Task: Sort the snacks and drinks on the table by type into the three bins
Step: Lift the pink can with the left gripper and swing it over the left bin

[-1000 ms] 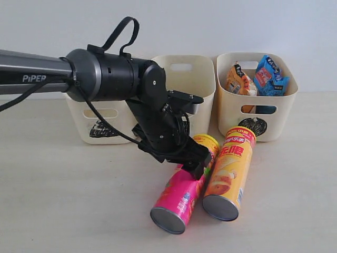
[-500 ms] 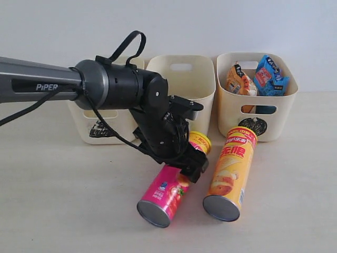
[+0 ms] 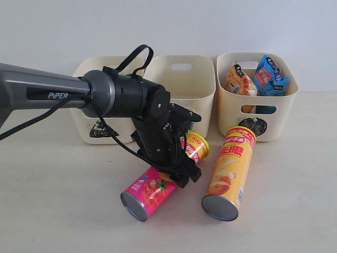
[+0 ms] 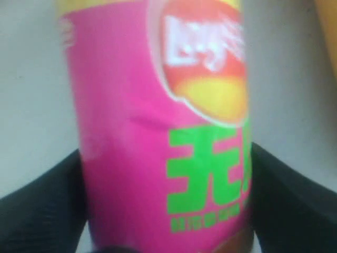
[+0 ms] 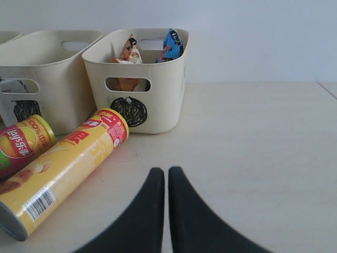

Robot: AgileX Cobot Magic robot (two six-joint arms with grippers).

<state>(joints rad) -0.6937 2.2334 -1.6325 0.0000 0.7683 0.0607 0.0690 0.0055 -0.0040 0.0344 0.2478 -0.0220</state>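
Tube (image 3: pixel 150 191), pink, clamped mid-body between left jaws

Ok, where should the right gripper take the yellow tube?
Around mid-body, from above, with the fingers straddling its round sides. The yellow tube lies flat on the table with its lid end close to the right bin. That makes the ends awkward, while both long sides are clear. The right gripper looks shut, so open it first.

The left gripper (image 3: pixel 181 167) clamps the pink tube (image 3: pixel 148 191), lying beside the yellow-orange tube (image 3: pixel 229 171) before 3 cream bins (image 3: pixel 181 89).
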